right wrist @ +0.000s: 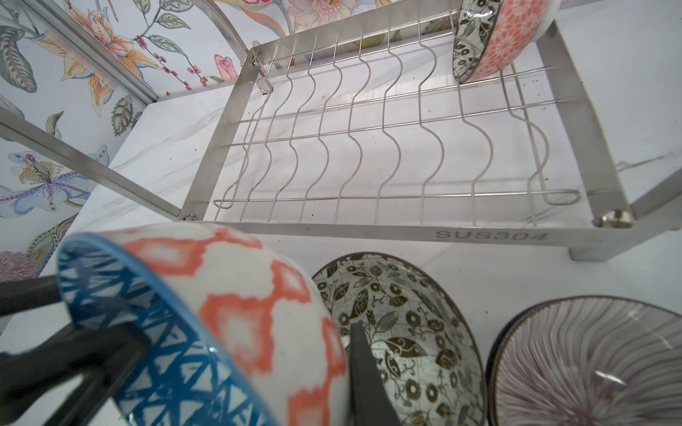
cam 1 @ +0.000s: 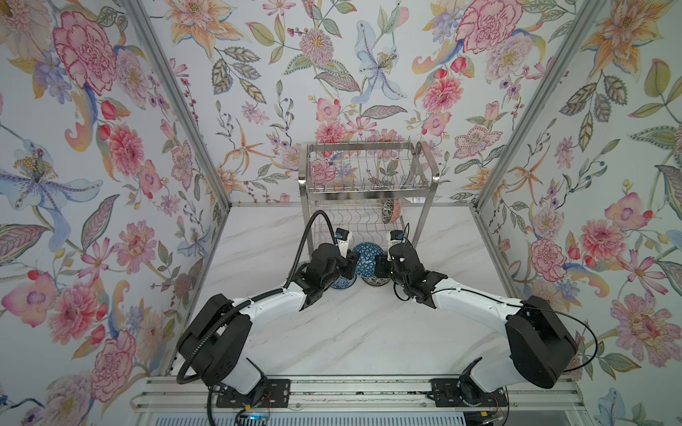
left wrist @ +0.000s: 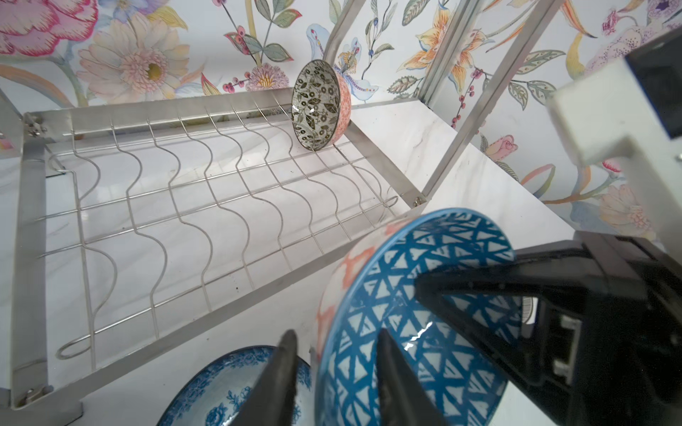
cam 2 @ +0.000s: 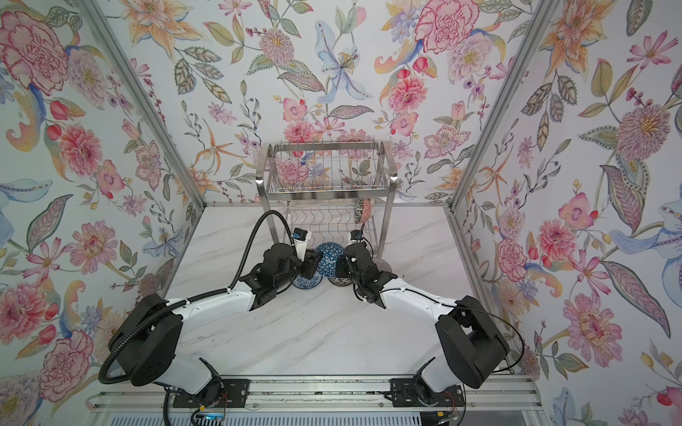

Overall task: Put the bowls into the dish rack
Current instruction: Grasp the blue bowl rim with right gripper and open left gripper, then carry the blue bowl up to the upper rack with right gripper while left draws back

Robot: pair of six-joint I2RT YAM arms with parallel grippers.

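Now right tool (cam 1: pixel 377 267) clenching blue-triangle bowl (cam 1: pixel 367 258) rim; left tool (left wrist: pixel 336 333) parted astride opposite rim.

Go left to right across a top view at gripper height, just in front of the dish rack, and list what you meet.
left gripper, jaws open astride the bowl's rim → blue-triangle bowl, held up on edge → right gripper, shut on that bowl's rim

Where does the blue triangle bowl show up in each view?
In both top views: triangle bowl at centre, before the rack.
Left wrist: near, blue inside showing.
Right wrist: near, orange-white outside showing.
Landmark: racked leaf bowl.
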